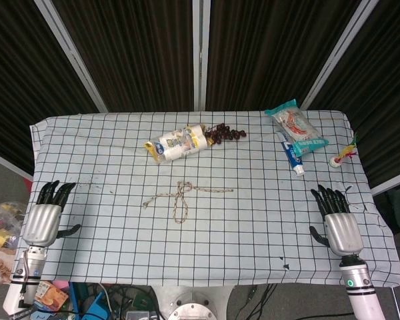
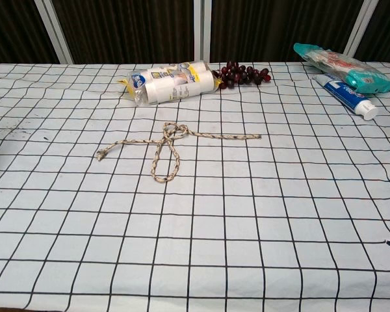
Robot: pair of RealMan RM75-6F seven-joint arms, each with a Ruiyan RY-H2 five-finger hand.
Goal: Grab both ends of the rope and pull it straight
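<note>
A beige braided rope lies looped near the middle of the checked tablecloth. One end points left, the other right, with a loop hanging toward the front. My left hand hovers over the table's left edge, fingers spread, holding nothing. My right hand hovers near the right edge, also spread and empty. Both hands are far from the rope and appear only in the head view.
Behind the rope lie a clear pack of white bottles and dark grapes. At the back right are a teal snack bag, a toothpaste tube and a small colourful toy.
</note>
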